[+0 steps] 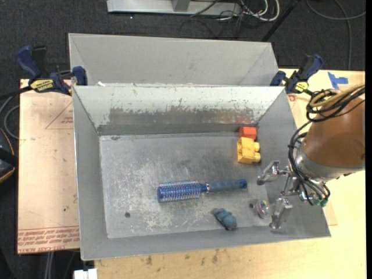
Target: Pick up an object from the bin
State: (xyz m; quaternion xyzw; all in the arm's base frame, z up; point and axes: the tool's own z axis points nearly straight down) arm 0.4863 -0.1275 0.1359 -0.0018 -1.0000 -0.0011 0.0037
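**A:** Where is the gripper [275, 192]?

**B:** Low in the right part of the frame, down in the bin [174, 115] close to its right wall. It hangs from the arm's brown-orange cover [340, 141], which comes in from the right edge with dark cables looped over it.

**A:** And its fingers [269, 173]?

**B:** They stand apart. One metal tip is higher in the frame and the other lower. I see nothing held in the gap between them.

**A:** What lies nearest to it?

**B:** A small shiny thing [261, 208], pale with a hint of pink, lies on the floor just left of the lower tip. I cannot tell what it is, or whether the tip touches it.

**A:** Further out?

**B:** Left of that, near the bin's front edge, lies a small blue-grey lump [225, 217]. Above the lump a blue hairbrush [195, 189] lies lengthwise across the middle of the floor. Its bristled head is to the left, and its handle points right, ending near the upper tip.

**A:** Anything toward the back?

**B:** A yellow block [249, 150] with an orange block [247, 132] touching its far side sits at the foot of the back wall. Both are up and left of the gripper and clear of it.
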